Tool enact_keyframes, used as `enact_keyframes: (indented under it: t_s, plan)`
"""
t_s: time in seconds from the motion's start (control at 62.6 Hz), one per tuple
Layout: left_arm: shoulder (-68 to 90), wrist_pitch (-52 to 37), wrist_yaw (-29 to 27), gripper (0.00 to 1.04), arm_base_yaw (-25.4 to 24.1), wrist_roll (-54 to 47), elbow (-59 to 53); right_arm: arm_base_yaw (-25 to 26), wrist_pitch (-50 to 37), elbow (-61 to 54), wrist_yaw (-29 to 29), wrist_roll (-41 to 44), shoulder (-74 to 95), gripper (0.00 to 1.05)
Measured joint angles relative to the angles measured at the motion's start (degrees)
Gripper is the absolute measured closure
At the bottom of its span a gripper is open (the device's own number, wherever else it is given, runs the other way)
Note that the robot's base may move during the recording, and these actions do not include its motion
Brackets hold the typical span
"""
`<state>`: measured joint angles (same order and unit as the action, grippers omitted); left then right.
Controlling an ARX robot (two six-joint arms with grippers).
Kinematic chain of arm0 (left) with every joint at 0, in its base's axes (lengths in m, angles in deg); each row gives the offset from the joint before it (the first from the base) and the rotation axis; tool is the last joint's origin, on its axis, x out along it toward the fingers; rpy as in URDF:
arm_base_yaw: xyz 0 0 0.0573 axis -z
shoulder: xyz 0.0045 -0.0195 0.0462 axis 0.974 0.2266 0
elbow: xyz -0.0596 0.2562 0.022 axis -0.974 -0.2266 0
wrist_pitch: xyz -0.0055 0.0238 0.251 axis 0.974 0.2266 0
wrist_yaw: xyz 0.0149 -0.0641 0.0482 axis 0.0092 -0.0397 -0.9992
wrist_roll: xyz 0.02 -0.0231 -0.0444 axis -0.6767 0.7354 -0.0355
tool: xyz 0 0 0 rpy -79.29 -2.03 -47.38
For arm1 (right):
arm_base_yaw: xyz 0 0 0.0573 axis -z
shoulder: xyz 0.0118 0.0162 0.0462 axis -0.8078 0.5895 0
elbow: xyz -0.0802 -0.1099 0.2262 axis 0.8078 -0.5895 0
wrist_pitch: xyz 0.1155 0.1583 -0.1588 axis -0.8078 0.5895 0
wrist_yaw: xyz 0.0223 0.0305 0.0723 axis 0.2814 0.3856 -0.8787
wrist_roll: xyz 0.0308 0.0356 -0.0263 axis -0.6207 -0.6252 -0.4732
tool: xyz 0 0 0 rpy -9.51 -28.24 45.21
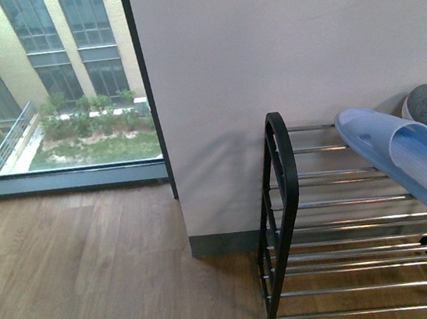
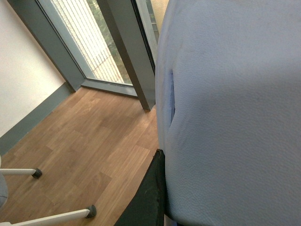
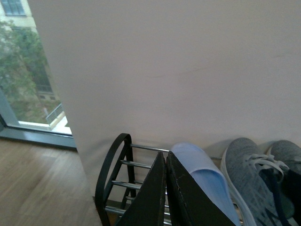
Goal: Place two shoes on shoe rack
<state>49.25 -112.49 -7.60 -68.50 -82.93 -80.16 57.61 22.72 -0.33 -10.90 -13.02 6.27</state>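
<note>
both grey sneakers [image 3: 263,179] already sit on the top tier of the shoe rack [image 1: 285,221], at 3 o'clock from a blue slipper [image 1: 402,154]. the right gripper [image 3: 166,197] is pressed closed and empty (the left one i cannot tell). a good retreat goes straight back, not touching the slipper.

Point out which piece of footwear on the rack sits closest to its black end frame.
The light blue slipper. It lies next to the shoe rack's black end frame, while both grey sneakers sit beyond it.
</note>
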Motion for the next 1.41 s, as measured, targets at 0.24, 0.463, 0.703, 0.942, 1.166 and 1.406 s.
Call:
enact_keyframes:
  t_s: [0.24, 0.463, 0.703, 0.942, 1.166, 1.406]
  plan:
    - [0.0, 0.0, 0.0, 1.03, 0.0, 0.0, 0.0, -3.4, 7.5, -3.0, 3.1, 0.0, -10.5, 1.03]
    - [0.0, 0.0, 0.0, 1.03, 0.0, 0.0, 0.0, -3.5, 16.2, -4.7, 3.2, 0.0, -20.9, 1.03]
    - [0.0, 0.0, 0.0, 1.03, 0.0, 0.0, 0.0, -3.5, 24.6, -4.7, 3.2, 0.0, -30.5, 1.03]
    - [0.0, 0.0, 0.0, 1.03, 0.0, 0.0, 0.0, -3.5, 32.2, -4.8, 3.3, 0.0, -38.6, 1.03]
    - [0.0, 0.0, 0.0, 1.03, 0.0, 0.0, 0.0, -3.5, 38.3, -4.8, 3.3, 0.0, -45.1, 1.03]
    - [0.0, 0.0, 0.0, 1.03, 0.0, 0.0, 0.0, -3.5, 43.1, -4.8, 3.3, 0.0, -49.9, 1.03]
